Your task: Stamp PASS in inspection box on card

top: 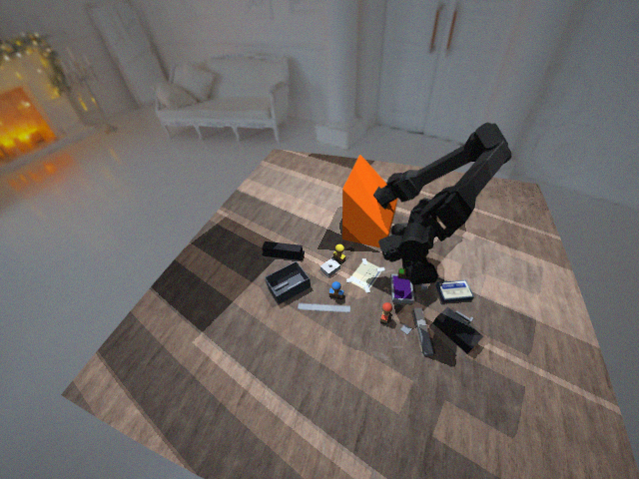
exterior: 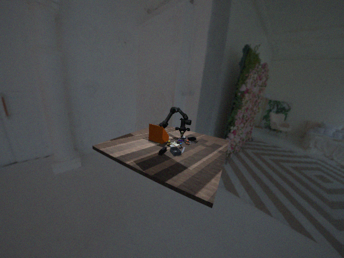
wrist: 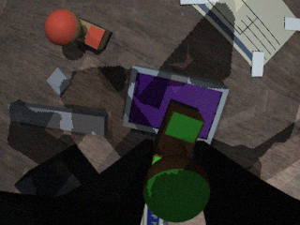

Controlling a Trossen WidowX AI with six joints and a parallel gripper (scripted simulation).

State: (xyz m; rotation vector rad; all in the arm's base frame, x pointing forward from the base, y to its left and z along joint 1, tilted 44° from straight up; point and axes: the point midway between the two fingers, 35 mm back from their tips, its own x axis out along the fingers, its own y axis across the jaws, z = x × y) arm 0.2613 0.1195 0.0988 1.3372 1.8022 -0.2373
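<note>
My gripper (top: 401,272) (exterior: 181,134) (wrist: 174,148) is shut on the green-knobbed stamp (top: 401,271) (wrist: 177,194), which has a dark brown body and a green patch. In the wrist view the stamp overlaps the near edge of the purple ink pad (top: 402,289) (wrist: 199,94), which has a grey rim. Its lower face is hidden, so I cannot tell whether it touches the pad. The cream card (top: 365,273) (wrist: 274,21) lies beside the pad, with white tape at its corners. Thin lines show on the card; its inspection box is too unclear to make out.
Red-knobbed (top: 386,307) (wrist: 62,27), blue-knobbed (top: 336,285) and yellow-knobbed (top: 338,248) stamps stand around the pad and card. A grey bar (top: 423,334) (wrist: 86,124), black box (top: 456,328) and labelled case (top: 455,289) lie nearby. An orange wedge (top: 363,217) (exterior: 157,134) stands behind the card.
</note>
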